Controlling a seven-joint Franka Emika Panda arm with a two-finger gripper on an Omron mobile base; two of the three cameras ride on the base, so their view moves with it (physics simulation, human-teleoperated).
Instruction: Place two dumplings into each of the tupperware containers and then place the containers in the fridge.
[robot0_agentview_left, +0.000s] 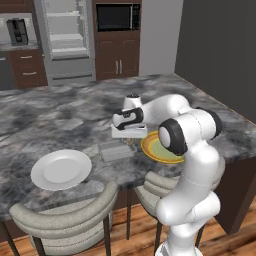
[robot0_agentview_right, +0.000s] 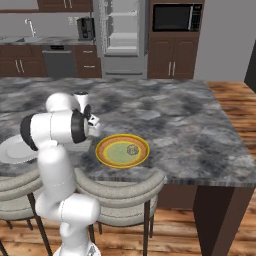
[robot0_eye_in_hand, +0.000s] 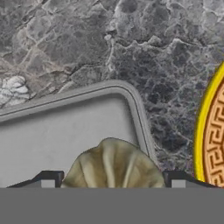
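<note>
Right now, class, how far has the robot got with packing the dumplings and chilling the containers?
About halfway. In hand: the gripper holds a dumpling over a tupperware container whose visible floor is bare. One dumpling still waits on the yellow plate. Left: filling this container and moving it to the fridge, which stands open.
</note>
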